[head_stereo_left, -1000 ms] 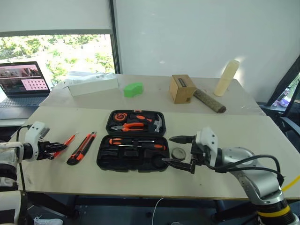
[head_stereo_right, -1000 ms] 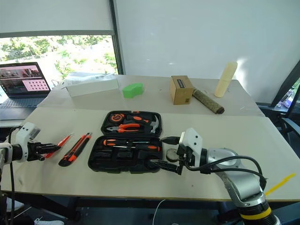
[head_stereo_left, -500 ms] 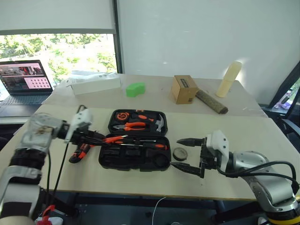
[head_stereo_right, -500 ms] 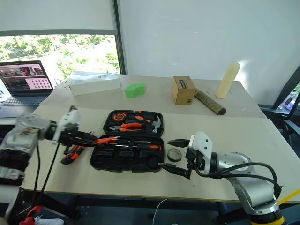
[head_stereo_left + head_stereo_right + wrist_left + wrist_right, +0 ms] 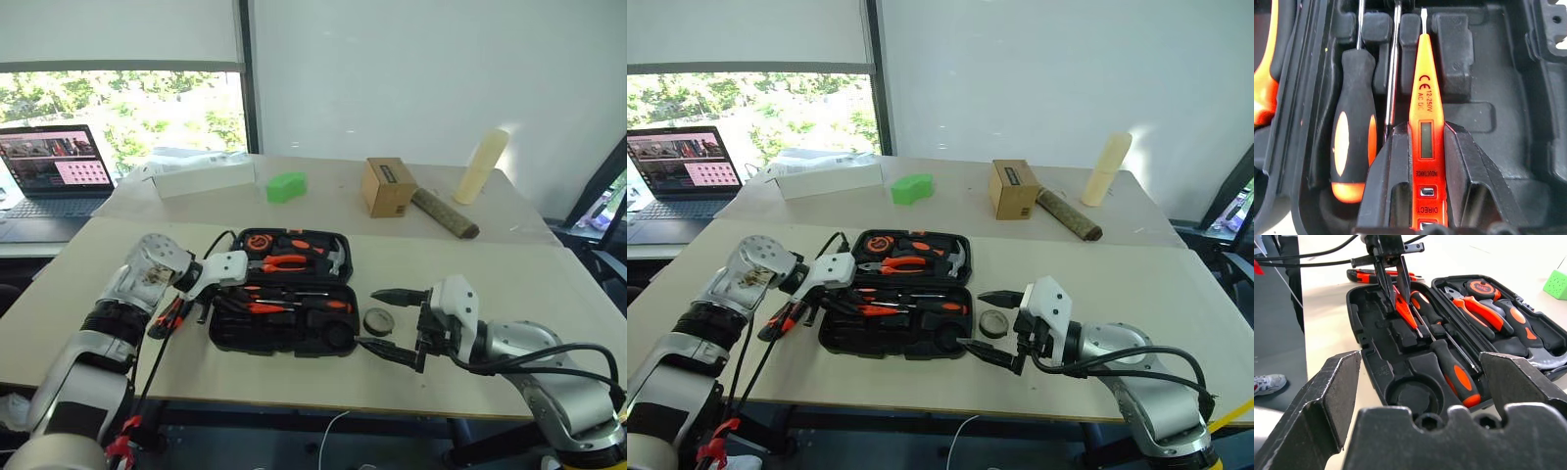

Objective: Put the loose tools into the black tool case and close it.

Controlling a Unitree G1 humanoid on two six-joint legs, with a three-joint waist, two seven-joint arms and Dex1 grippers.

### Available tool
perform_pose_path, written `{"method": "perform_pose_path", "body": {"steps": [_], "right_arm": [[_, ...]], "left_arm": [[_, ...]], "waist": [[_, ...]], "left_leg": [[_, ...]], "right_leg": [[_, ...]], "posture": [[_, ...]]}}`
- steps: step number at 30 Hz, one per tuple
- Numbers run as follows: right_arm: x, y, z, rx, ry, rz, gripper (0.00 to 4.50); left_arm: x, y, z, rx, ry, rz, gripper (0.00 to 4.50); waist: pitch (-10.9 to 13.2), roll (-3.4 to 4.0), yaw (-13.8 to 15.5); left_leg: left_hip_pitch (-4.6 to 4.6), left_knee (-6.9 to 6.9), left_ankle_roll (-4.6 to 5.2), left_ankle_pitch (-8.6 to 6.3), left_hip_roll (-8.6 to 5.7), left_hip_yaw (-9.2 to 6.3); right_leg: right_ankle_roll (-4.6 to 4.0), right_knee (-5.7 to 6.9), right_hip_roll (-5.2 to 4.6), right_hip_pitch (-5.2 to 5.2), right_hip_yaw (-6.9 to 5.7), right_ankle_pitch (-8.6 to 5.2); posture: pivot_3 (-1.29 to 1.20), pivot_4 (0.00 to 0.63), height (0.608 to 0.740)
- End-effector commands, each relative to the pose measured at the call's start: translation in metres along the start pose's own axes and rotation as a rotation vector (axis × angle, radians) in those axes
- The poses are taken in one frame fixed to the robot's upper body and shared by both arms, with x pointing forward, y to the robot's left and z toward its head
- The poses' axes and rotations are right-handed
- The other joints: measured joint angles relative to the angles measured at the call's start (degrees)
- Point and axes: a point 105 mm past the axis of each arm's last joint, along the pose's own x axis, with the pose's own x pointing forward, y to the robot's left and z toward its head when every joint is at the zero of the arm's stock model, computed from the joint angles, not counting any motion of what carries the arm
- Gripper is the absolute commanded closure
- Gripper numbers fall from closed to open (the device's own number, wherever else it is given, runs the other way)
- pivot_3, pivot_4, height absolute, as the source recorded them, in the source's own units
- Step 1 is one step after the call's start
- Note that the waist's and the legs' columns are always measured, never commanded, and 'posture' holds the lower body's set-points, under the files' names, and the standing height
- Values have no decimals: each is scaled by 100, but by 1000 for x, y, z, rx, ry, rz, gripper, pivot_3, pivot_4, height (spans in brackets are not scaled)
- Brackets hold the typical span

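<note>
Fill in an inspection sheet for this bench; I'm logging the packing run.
Surface: pale table, second table behind.
Job's things: black tool case open, two screwdrivers slotted; slim orange tool over its slots; utility knife beside the case on the robot's left; tape roll on its right.
Clutter: cardboard box, green block, white box, laptop, two cylinders.
Grippers: left gripper shut on the slim orange tool; right gripper open, holding nothing.
Cables: black leads along both arms.
Surroundings: window, white wall.
</note>
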Motion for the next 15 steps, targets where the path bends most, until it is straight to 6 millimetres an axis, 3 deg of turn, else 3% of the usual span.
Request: {"method": "perform_pose_path", "body": {"steps": [1, 8, 15], "right_arm": [[-1, 4, 10, -31, -32, -4, 0], [-2, 3, 8, -30, -27, -10, 0], [1, 1, 8, -29, -26, -15, 0]], "left_arm": [[1, -4, -2, 31, 51, -37, 4044], [9, -6, -9, 73, 115, -49, 4044], [17, -7, -1, 14, 90, -46, 4044]], "waist": [[0, 0, -2], [-1, 1, -1], [-1, 1, 0]], "left_leg": [[0, 0, 0, 0, 0, -1], [6, 1, 5, -3, 0, -4], [32, 3, 26, -15, 0, -9]], "right_leg": [[0, 0, 0, 0, 0, 0], [1, 1, 0, 4, 2, 0], [1, 24, 0, 14, 23, 0]], "posture": [[0, 150, 740], [0, 150, 740], [0, 150, 740]]}}
